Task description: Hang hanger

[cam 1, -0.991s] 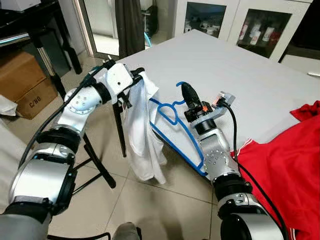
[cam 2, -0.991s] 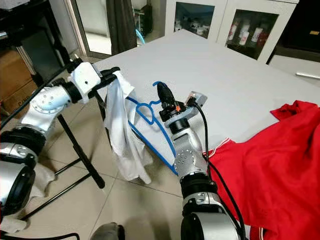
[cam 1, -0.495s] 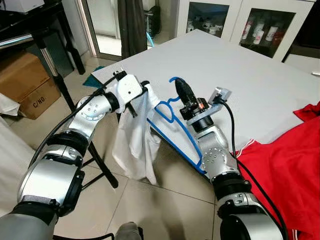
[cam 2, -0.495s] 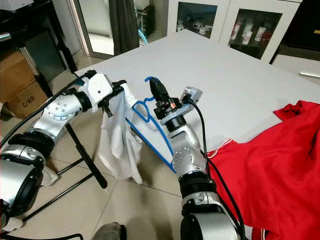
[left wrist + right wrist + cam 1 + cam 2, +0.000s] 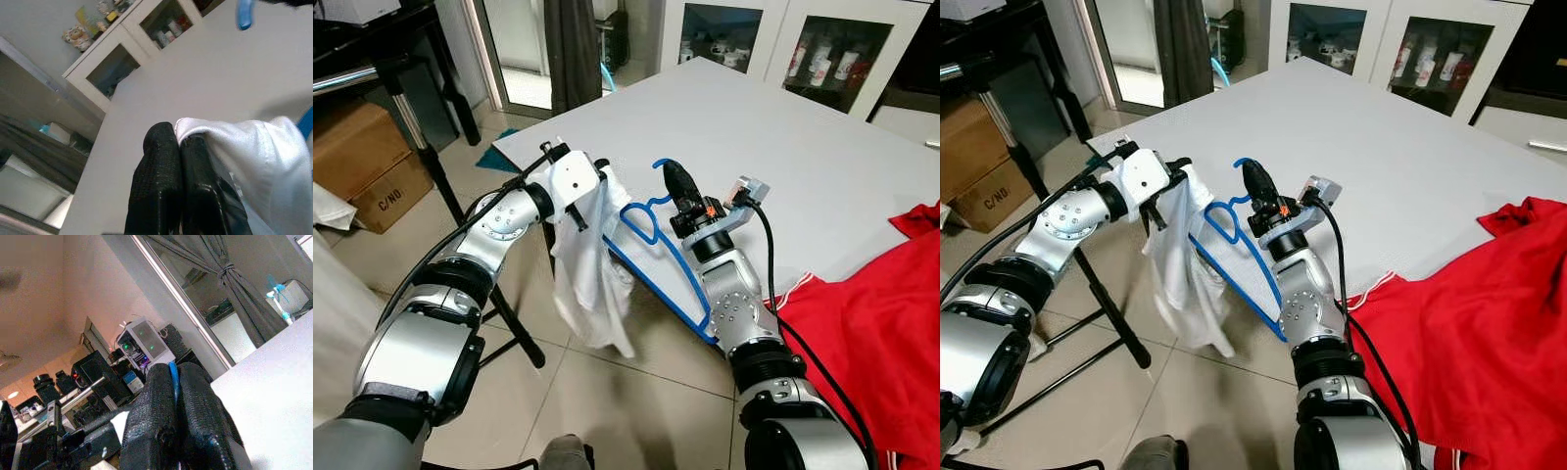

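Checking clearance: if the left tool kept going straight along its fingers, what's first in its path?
Likely the white cabinets beyond the table. The left tool, shut on the white cloth, points past the blue hanger toward them, over the grey tabletop. Depth is hard to judge.

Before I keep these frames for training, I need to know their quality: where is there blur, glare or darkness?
Left eye view: sharp and evenly lit, blue hanger and white garment crisp. Left wrist view: the left tool, shut on the white garment, is in focus; the cabinets behind are soft. Right wrist view: the right tool grips the hanger; background hazy, washed pinkish.
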Robot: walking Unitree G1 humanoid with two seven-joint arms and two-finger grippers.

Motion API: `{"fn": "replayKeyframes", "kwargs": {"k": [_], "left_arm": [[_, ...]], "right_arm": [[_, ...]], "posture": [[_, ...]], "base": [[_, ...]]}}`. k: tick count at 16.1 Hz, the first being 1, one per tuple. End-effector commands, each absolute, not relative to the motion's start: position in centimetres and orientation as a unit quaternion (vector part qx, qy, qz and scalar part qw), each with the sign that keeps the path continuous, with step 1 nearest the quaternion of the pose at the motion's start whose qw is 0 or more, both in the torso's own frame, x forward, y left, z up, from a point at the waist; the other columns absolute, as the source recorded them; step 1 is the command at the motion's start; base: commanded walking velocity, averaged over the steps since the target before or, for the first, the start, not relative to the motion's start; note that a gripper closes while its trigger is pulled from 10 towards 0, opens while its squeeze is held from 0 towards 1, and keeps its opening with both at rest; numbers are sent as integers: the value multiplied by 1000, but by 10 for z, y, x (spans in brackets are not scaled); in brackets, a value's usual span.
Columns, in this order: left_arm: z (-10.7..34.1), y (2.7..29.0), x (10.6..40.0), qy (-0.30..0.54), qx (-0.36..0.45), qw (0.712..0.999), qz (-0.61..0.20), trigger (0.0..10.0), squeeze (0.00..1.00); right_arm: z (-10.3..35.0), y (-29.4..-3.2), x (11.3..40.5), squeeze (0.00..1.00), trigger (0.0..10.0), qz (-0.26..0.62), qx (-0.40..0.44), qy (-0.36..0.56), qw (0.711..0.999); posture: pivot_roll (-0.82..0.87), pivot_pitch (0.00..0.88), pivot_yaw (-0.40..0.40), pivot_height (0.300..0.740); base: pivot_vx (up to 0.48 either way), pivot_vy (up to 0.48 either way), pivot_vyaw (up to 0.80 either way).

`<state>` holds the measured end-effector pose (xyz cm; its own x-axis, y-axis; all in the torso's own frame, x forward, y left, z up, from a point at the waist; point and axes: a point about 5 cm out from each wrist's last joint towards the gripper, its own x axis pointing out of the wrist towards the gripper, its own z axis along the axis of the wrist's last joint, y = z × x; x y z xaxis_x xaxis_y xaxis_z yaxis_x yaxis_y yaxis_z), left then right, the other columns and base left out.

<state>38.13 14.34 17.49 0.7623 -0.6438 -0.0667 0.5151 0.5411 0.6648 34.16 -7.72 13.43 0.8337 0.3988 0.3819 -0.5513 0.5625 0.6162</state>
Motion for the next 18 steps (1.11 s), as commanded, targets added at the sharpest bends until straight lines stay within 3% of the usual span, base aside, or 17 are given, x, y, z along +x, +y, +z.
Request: {"fn": "replayKeyframes", "kwargs": {"k": [1, 6, 10, 18], "left_arm": [[185, 145, 385, -102, 349, 876, -317, 10000, 0], [178, 140, 386, -88, 336, 884, -311, 10000, 0], [181, 139, 387, -92, 344, 881, -312, 10000, 0], [181, 140, 387, -92, 344, 881, -312, 10000, 0]], "right_arm": [[147, -41, 339, 0, 10000, 294, 425, -106, 850], [146, -42, 339, 0, 10000, 289, 429, -105, 849], [133, -45, 342, 0, 10000, 271, 505, -58, 818], [129, -46, 343, 0, 10000, 262, 498, -47, 825]], "posture": [[83, 0, 57, 740], [77, 0, 60, 740], [77, 0, 64, 740], [77, 0, 64, 740]], "base": [[0, 0, 0], [0, 0, 0], [0, 0, 0], [0, 0, 0]]}}
